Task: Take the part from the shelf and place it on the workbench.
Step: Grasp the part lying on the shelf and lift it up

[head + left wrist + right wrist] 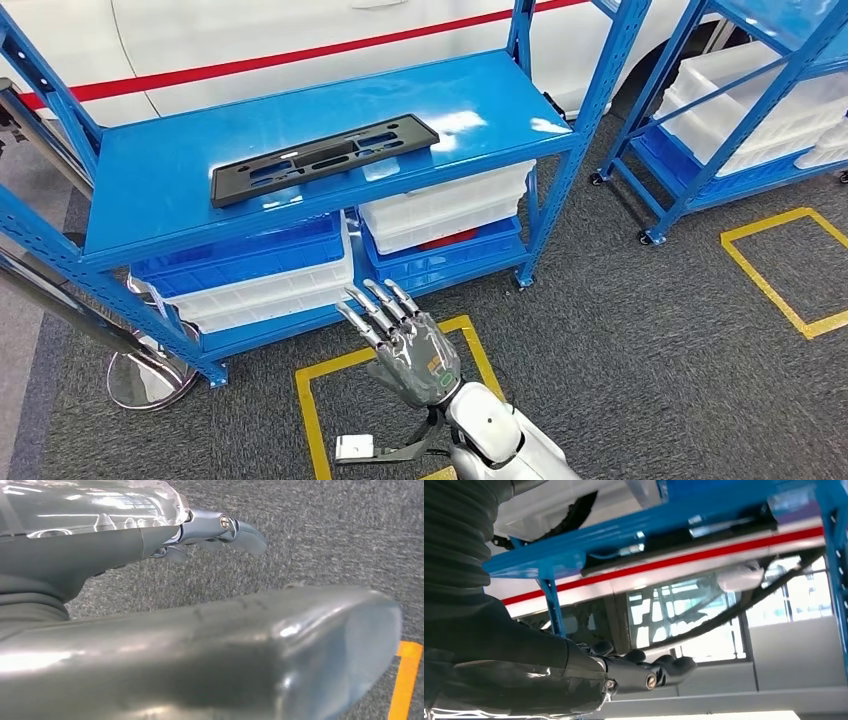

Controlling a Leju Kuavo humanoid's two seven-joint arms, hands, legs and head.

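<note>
The black part (322, 159) is seen lying flat on the top board of the blue shelf (160, 190), near its front edge, untouched. Below that board, white and blue bins (250, 275) are stacked. The right hand (405, 340) is raised in front of the shelf, lower than the part and well apart from it, with fingers spread and nothing held. The left hand (215, 532) is seen over grey carpet, away from the shelf; its fingers are stretched out open. Nothing has been grasped, so the task is judged barely begun: reaching, lifting and placing on the workbench are all left.
</note>
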